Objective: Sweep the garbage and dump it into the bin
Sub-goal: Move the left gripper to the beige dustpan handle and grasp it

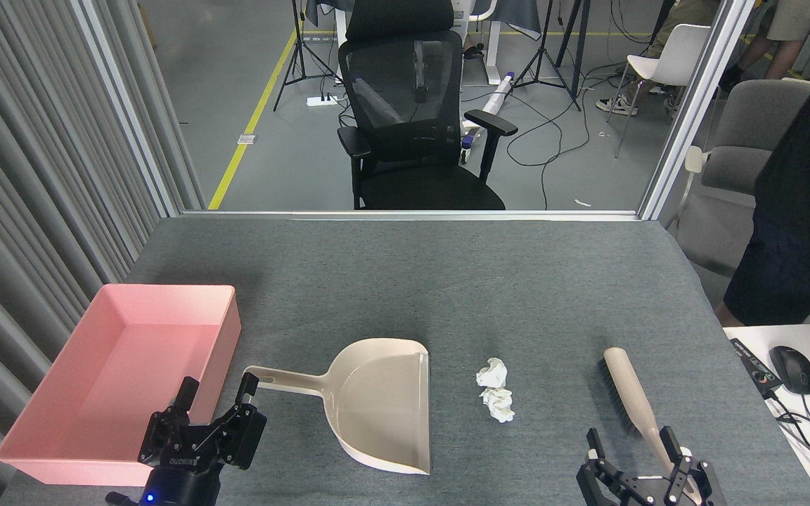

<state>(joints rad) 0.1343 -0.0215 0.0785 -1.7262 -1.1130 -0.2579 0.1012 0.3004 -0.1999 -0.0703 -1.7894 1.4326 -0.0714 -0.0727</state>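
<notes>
Progress: nothing swept yet when you paused; all steps remained.
Tissue wads (495,396): lay just right of the dustpan (384,404), untouched.
Pink bin (120,372): left of the dustpan, empty.
Left gripper (216,400): jaws apart, holding nothing, near the dustpan handle.
Right gripper (633,453): jaws spread, above the brush handle (633,400), not clamped.
</notes>
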